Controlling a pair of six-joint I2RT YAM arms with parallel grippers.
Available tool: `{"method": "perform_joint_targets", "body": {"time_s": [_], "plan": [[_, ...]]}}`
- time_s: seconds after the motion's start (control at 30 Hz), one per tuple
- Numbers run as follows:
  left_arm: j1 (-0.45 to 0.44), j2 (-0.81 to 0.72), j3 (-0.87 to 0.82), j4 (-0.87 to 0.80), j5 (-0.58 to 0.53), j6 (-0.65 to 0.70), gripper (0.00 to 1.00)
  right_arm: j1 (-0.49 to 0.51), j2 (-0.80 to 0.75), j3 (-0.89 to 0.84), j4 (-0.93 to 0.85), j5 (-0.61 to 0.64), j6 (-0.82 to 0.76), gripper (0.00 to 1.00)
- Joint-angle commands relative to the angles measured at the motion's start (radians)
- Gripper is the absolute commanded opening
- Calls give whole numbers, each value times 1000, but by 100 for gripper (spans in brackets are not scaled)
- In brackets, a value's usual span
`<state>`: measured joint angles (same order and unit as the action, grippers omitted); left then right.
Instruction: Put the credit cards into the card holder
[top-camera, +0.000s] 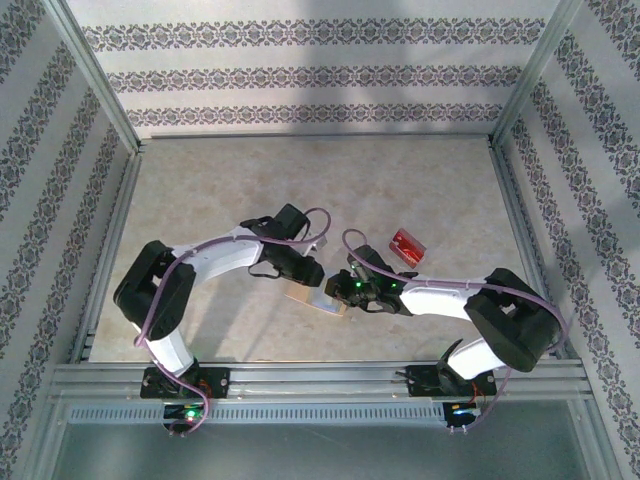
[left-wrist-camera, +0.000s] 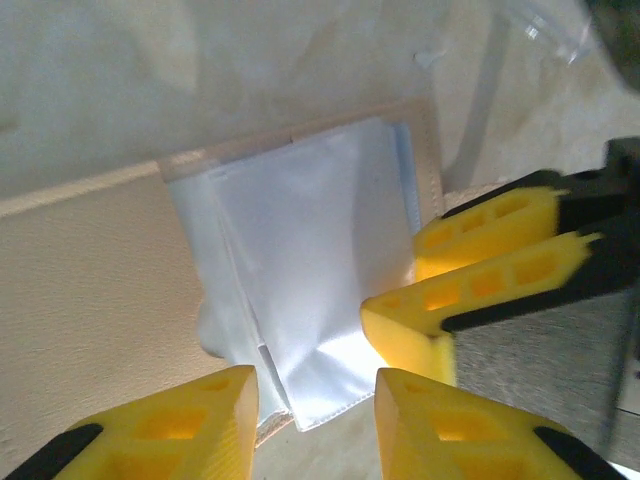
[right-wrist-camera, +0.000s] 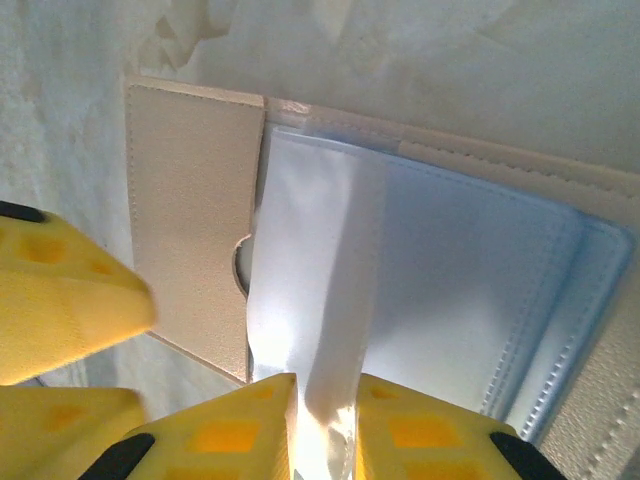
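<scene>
The card holder (top-camera: 318, 300) is lying open on the desk (top-camera: 230, 190) between the two arms, its bluish-white inside facing up. The right hand (right-wrist-camera: 322, 390) is pinching a thin pale sheet (right-wrist-camera: 310, 250) there; I cannot tell whether it is a clear card or a pocket leaf. The left hand (left-wrist-camera: 312, 392) is hovering spread, gripping nothing. The red card (top-camera: 407, 245) is lying outside, so work is remaining. No writing is reading clearly.

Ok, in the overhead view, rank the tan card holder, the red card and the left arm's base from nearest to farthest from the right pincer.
1. Tan folding card holder: right at the right pincer, on its left side.
2. Bright red flat credit card: farther back, to the right.
3. Left arm's black base: farthest, at the near left edge.
</scene>
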<state>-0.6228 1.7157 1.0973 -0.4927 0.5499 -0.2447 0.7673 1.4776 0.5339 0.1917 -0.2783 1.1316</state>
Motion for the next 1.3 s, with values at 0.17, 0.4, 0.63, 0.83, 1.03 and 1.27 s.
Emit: {"method": "perform_joint_targets", "body": {"time_s": [0.17, 0.4, 0.63, 0.83, 1.03, 1.27], "plan": [[81, -62, 6, -15, -37, 33, 40, 22, 59, 78, 30, -27, 9, 22], [125, -96, -3, -1, -103, 66, 44, 35, 127, 164, 12, -65, -14, 38], [159, -122, 1, -3, -110, 97, 48, 41, 244, 251, 32, -115, -20, 42], [193, -138, -8, 6, -128, 115, 50, 48, 330, 308, 22, -138, -30, 42], [210, -141, -9, 7, -131, 112, 49, 67, 368, 331, -24, -145, -43, 42], [211, -148, -9, 10, -132, 122, 50, 96, 312, 338, -68, -124, -56, 41]]}}
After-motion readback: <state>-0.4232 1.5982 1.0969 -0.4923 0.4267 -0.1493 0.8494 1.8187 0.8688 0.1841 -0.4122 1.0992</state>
